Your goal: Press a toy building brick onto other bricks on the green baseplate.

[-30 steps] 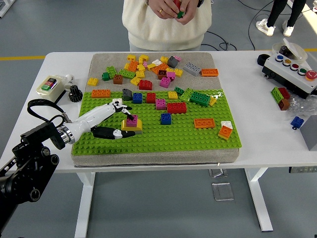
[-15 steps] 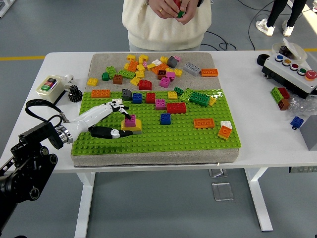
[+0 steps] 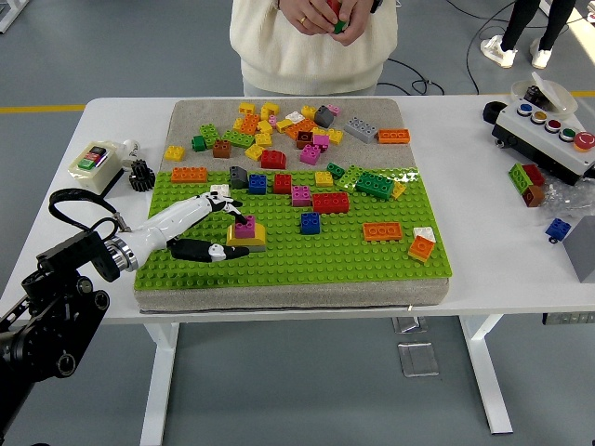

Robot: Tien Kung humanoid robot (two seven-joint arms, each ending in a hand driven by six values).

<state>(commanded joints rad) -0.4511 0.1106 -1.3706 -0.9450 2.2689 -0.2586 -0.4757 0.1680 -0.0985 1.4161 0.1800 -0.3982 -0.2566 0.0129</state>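
The left robot hand lies low over the green baseplate on the white counter, its fingers spread around a magenta brick without gripping it. That brick is small and square with round studs on top, and it sits on a wider yellow brick in the baseplate's left half. A person stands at the far side, holding small bricks.

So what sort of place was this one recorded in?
Most likely a robotics lab or test hall: a white table on a bare grey floor with cables, a control box with coloured buttons, and a person standing opposite the robot's left hand over the green baseplate.
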